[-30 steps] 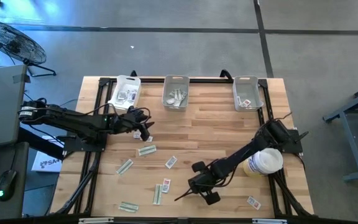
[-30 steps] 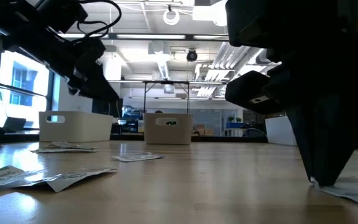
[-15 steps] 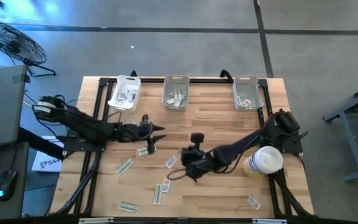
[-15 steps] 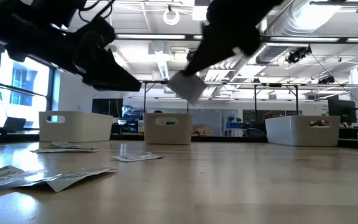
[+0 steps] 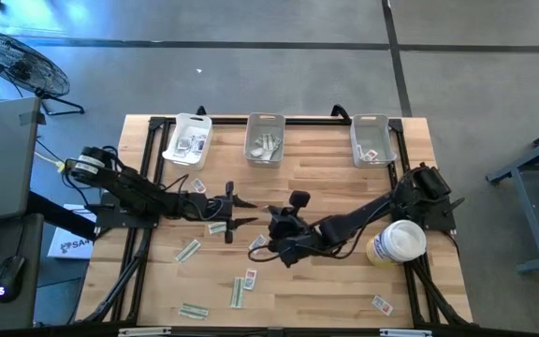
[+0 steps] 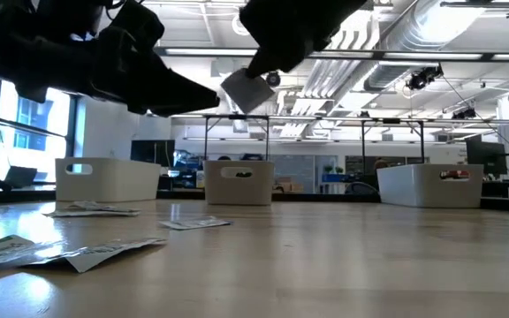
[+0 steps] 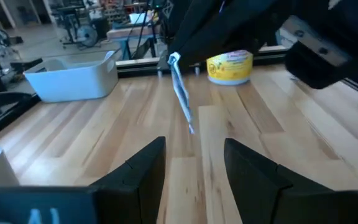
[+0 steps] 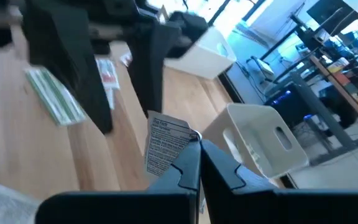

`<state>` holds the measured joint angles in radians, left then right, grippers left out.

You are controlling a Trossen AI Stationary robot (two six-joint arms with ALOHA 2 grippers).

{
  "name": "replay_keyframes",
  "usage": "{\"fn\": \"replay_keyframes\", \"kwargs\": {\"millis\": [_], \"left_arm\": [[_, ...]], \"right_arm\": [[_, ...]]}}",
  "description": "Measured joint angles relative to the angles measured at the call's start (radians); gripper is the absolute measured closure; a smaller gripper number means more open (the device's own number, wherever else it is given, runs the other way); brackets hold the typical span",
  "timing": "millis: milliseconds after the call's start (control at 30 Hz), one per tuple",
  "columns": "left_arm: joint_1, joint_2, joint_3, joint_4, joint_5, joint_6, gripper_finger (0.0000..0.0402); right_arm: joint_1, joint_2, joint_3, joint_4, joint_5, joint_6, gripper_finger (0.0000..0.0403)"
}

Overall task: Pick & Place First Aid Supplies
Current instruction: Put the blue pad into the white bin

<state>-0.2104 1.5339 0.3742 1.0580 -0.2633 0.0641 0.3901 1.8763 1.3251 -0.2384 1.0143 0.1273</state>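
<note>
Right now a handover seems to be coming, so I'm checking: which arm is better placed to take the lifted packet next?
Left. The left gripper is open, aimed at the packet pinched in the shut right gripper just ahead of it, mid-table.

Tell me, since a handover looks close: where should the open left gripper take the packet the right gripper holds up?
Take the white packet by its free end, opposite the right gripper pinching one edge. It hangs edge-on before the left gripper, so straddle its flat faces, probably straight ahead.
</note>
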Motion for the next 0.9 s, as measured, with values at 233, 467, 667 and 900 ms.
{"fn": "replay_keyframes", "kwargs": {"millis": [233, 467, 667, 900], "left_arm": [[0.001, 0.001, 0.039, -0.002, -0.027, 0.000, 0.0241], [0.001, 0.001, 0.069, -0.019, -0.026, 0.007, 0.0265], [0.001, 0.001, 0.069, -0.022, -0.034, -0.016, 0.0385], [0.001, 0.001, 0.069, -0.037, -0.083, -0.016, 0.0398]], "right_arm": [[-0.005, 0.000, 0.000, 0.118, -0.028, -0.066, 0.0403], [-0.004, -0.001, 0.001, 0.143, -0.061, -0.084, 0.0403], [-0.008, -0.001, 0.001, 0.143, -0.068, -0.075, 0.0403], [-0.027, -0.002, 0.001, 0.144, -0.150, -0.063, 0.0383]]}}
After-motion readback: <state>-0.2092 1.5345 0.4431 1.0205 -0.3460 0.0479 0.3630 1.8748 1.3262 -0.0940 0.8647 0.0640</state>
